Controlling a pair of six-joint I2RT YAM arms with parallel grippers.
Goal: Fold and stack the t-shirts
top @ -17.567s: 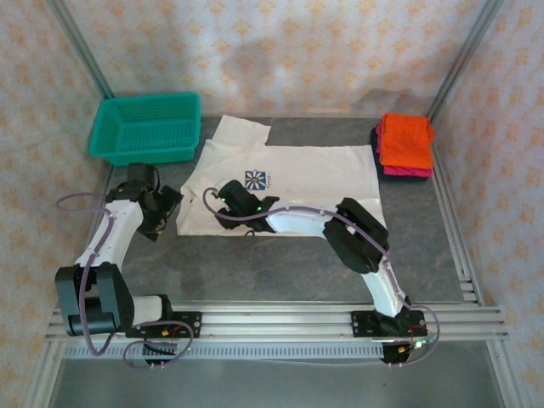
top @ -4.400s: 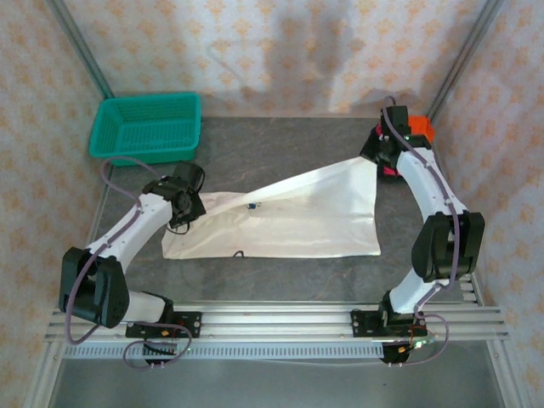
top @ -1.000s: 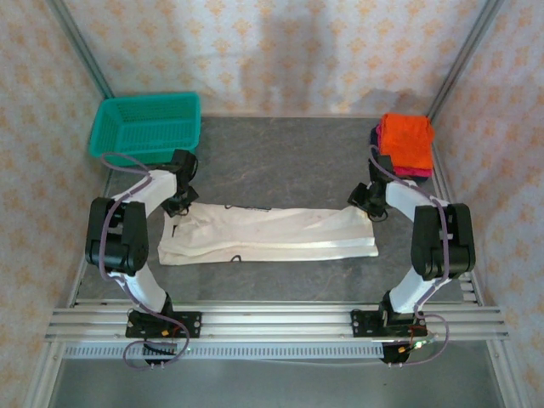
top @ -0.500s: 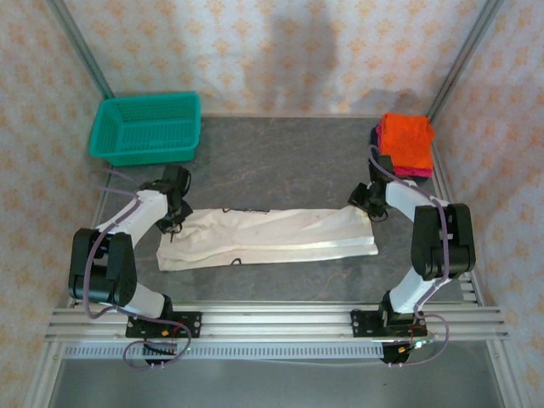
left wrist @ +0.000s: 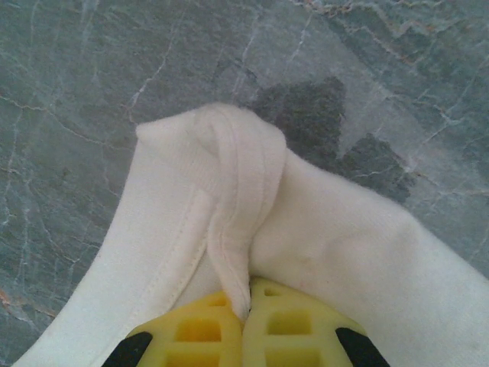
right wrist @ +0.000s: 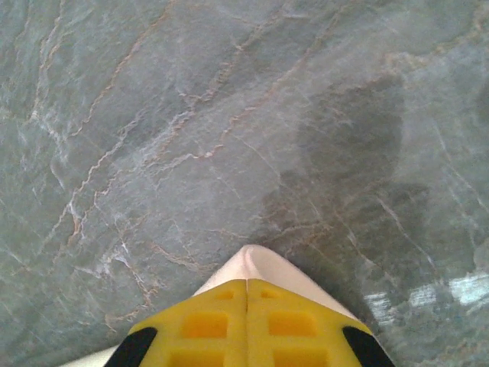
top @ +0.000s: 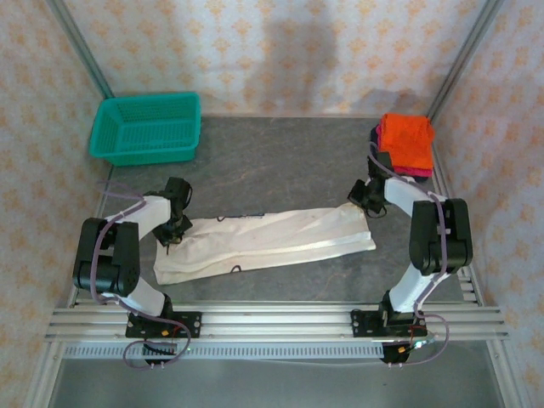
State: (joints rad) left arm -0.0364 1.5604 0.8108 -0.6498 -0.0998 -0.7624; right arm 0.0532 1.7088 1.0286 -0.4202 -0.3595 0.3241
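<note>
**Left fingers (left wrist: 202, 332) and right fingers (right wrist: 206, 325) clenched on the white t-shirt (top: 272, 238)**

On the bench (top: 280, 161) the white t-shirt lies as a long folded band. A teal basket (top: 149, 127) sits well apart, far left. An orange-topped stack (top: 405, 143) lies near the right fingers.

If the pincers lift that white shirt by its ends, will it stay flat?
Probably not: the white shirt bunches softly at the left pincer, so it looks floppy; its middle would likely sag. Seems light: the right pincer pinches only a corner.

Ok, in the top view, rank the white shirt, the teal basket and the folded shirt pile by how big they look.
Largest to smallest:
1. white shirt
2. teal basket
3. folded shirt pile
</note>
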